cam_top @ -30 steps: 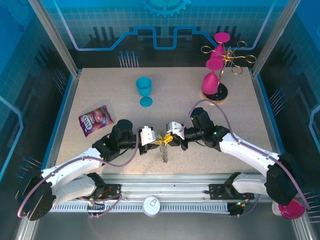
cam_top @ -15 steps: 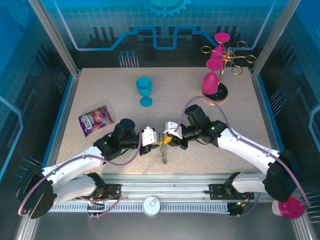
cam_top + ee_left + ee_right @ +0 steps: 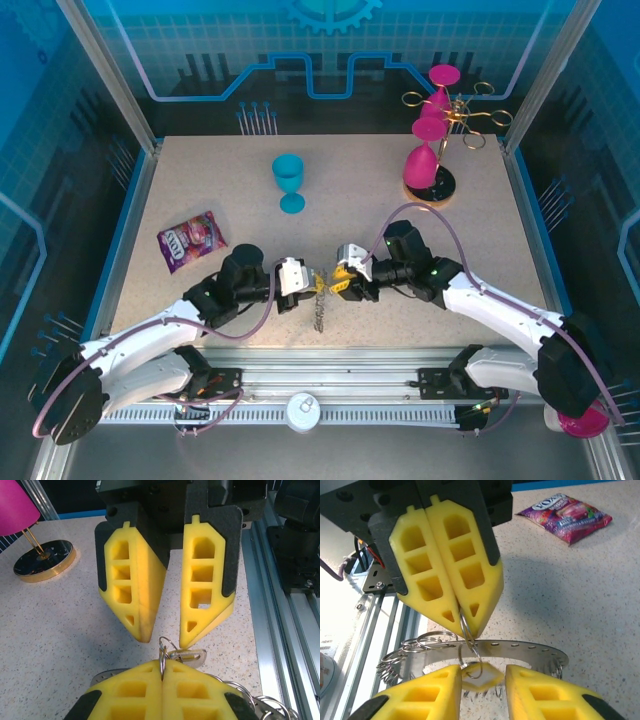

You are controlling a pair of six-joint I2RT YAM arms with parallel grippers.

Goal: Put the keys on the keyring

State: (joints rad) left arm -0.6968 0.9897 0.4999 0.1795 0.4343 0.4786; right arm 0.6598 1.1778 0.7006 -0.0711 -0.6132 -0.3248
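My left gripper [image 3: 162,672] is shut on a small split ring [image 3: 163,652], from which a silver key [image 3: 189,656] hangs. In the right wrist view the same ring [image 3: 470,640] links to the keys' yellowish piece [image 3: 481,676], which sits between the parted fingers of my right gripper [image 3: 482,670] and touches at most one pad. The keyring [image 3: 530,651], a grey metal band with holes and a fringe of little loops, lies just behind and below. From above, the left gripper [image 3: 312,281] and right gripper [image 3: 336,281] meet tip to tip, with the keyring [image 3: 318,312] below them.
A blue goblet [image 3: 289,182] stands at the back centre, and a candy bag [image 3: 191,240] lies to the left. The gold rack with pink goblets [image 3: 437,140] is at the back right. The aluminium rail [image 3: 330,372] runs along the near edge.
The right gripper has opened and let go of the key piece. The left gripper has closed on the split ring. Both wrists shifted slightly toward the near edge.
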